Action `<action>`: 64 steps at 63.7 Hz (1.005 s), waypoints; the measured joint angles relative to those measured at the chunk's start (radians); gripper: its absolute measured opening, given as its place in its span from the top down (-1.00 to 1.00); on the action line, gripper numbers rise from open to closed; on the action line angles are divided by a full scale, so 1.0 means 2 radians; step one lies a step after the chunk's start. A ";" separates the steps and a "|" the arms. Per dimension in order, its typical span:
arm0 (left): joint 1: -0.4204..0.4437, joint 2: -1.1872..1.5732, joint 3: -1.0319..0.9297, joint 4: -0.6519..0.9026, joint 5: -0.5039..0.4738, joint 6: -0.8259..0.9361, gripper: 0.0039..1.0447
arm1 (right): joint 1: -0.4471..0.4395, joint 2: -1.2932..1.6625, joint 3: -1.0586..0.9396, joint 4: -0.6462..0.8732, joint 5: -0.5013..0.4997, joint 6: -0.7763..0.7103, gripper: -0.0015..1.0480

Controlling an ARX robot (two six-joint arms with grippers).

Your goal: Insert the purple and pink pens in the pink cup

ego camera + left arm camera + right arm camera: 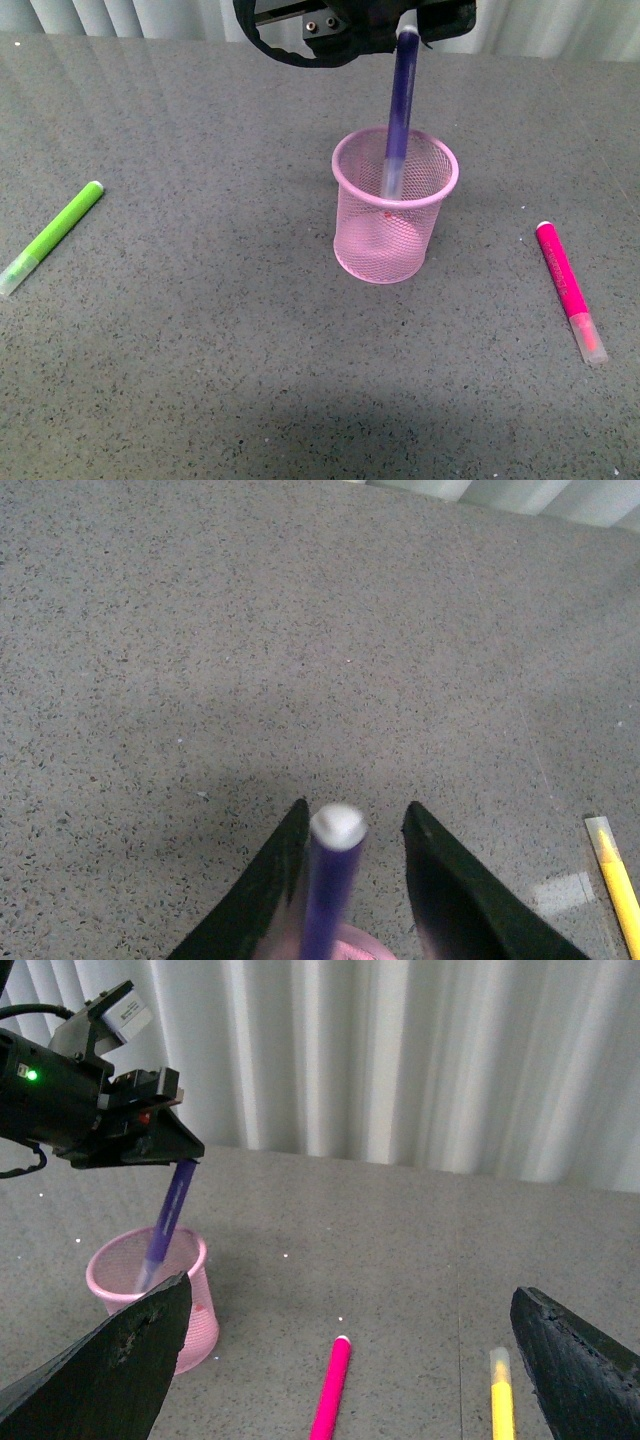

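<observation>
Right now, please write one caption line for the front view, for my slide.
Purple pen dips into the pink cup under the left gripper; pink pen and green marker lie on the table.

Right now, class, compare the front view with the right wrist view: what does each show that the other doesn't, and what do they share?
Only the front view shows the lime green marker, lying far left. Only the right wrist view shows a yellow marker and the right gripper, open and empty. Both show the pink cup, the purple pen reaching down into it from the left gripper, and the pink pen lying on the table.
</observation>
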 joint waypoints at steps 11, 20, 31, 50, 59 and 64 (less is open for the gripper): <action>0.002 -0.004 -0.008 0.003 0.000 -0.002 -0.17 | 0.000 0.000 0.000 0.000 0.000 0.000 -0.86; 0.006 -0.008 -0.014 0.007 -0.012 -0.005 -0.61 | 0.000 0.000 0.000 0.000 0.000 0.000 -0.86; 0.025 -0.032 -0.022 0.028 -0.057 -0.017 -0.84 | 0.000 0.000 0.000 0.000 0.000 0.000 -0.86; 0.109 -0.189 -0.156 0.029 -0.247 -0.097 -0.85 | 0.000 0.000 0.000 0.000 0.000 0.000 -0.86; 0.129 -0.268 -0.247 -0.005 -0.316 -0.134 -0.85 | 0.000 0.000 0.000 0.000 0.000 0.000 -0.86; 0.136 -0.309 -0.297 -0.034 -0.348 -0.170 -0.85 | 0.000 0.000 0.000 0.000 0.000 0.000 -0.86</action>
